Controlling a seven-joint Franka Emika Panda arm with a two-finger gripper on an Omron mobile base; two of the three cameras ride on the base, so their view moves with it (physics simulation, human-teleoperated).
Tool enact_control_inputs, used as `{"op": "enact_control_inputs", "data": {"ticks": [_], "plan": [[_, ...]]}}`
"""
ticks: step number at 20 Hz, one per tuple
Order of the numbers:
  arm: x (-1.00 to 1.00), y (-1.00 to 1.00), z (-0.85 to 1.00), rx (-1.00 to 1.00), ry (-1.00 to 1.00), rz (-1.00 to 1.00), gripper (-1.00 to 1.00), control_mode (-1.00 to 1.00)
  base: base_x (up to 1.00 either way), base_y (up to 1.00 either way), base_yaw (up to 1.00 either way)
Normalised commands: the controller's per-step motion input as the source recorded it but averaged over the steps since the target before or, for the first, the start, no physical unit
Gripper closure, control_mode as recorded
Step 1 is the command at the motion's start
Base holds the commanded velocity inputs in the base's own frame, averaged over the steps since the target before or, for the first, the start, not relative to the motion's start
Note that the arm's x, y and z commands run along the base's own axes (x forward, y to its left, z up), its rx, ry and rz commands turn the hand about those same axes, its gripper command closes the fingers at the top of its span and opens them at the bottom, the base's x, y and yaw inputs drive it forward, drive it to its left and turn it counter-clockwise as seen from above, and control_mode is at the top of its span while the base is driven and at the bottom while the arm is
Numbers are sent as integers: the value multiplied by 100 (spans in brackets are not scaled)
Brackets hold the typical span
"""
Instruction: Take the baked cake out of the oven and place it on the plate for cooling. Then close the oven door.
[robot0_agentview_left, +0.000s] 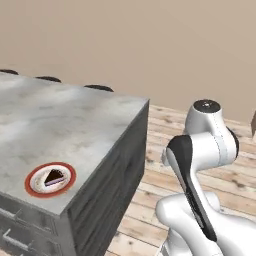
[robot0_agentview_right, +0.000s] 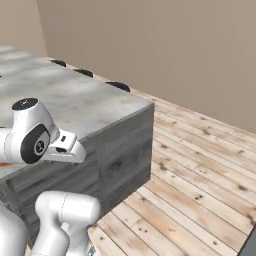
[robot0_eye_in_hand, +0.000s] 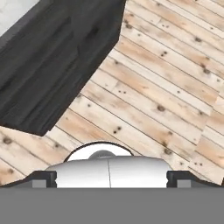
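A big grey counter (robot0_agentview_left: 60, 125) stood on the left in the left base view. Near its front edge sat the plate (robot0_agentview_left: 50, 180), round with an orange-red rim and a white middle. A dark slice of cake (robot0_agentview_left: 54, 177) lay on the plate. Drawers (robot0_agentview_left: 22, 227) with thin handles showed on the counter's front, below the plate. Three dark round things (robot0_agentview_left: 98, 88) peeked over the far edge of the counter.

To the right of the counter was a wood floor (robot0_agentview_left: 155, 190), and a plain tan wall (robot0_agentview_left: 150, 45) stood behind it. The white arm (robot0_agentview_left: 200, 165) rose at the right, folded up over the floor.

In the hand view, the dark side of the counter (robot0_eye_in_hand: 52, 61) was at the upper left, and the floor (robot0_eye_in_hand: 166, 87) lay under the hand. The gripper (robot0_eye_in_hand: 109, 178) had its two dark tips (robot0_eye_in_hand: 43, 178) far apart, wide open, with nothing between them.
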Motion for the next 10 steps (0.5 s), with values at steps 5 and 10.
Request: {"op": "enact_control_inputs", "data": {"ticks": [5, 10], "plan": [[0, 0, 0, 0, 0, 0, -100, 100, 0, -26, -80], [0, 0, 0, 0, 0, 0, -100, 100, 20, -16, -71]]}}
